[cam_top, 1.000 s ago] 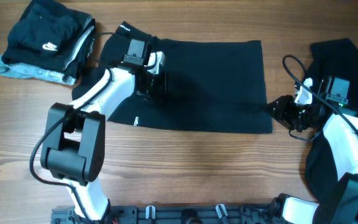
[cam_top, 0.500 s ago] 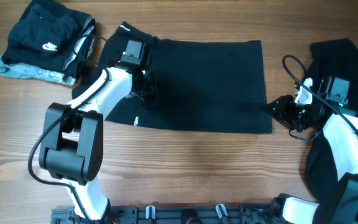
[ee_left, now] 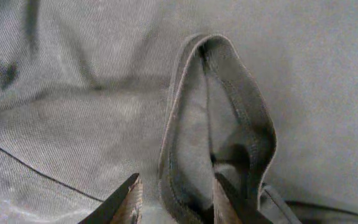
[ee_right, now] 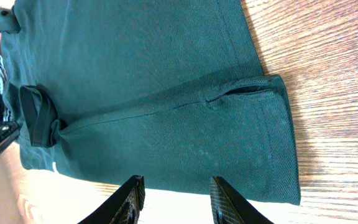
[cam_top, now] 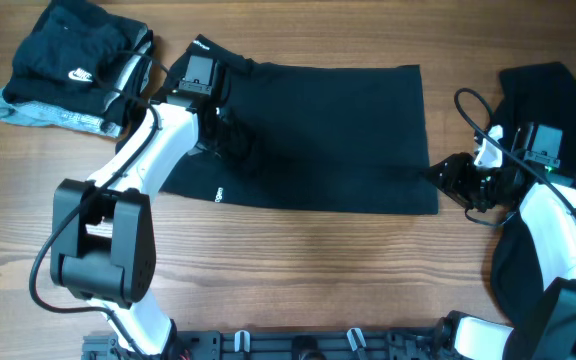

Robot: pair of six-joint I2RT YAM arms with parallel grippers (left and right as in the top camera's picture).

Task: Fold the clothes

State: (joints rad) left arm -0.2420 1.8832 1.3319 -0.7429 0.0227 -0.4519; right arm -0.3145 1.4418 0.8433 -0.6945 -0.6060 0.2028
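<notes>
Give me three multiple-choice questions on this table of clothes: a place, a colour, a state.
1. Where on the wooden table is the folded pile of black clothes? A far left corner; B centre; C right edge.
2. Its swoosh logo is: A red; B white; C yellow.
3. The large black fabric garment in the middle is: A rolled up; B lifted in the air; C spread out on the table.
Answers: A, it sits at the far left; B, white against black cloth; C, it lies opened out on the wood.
</notes>
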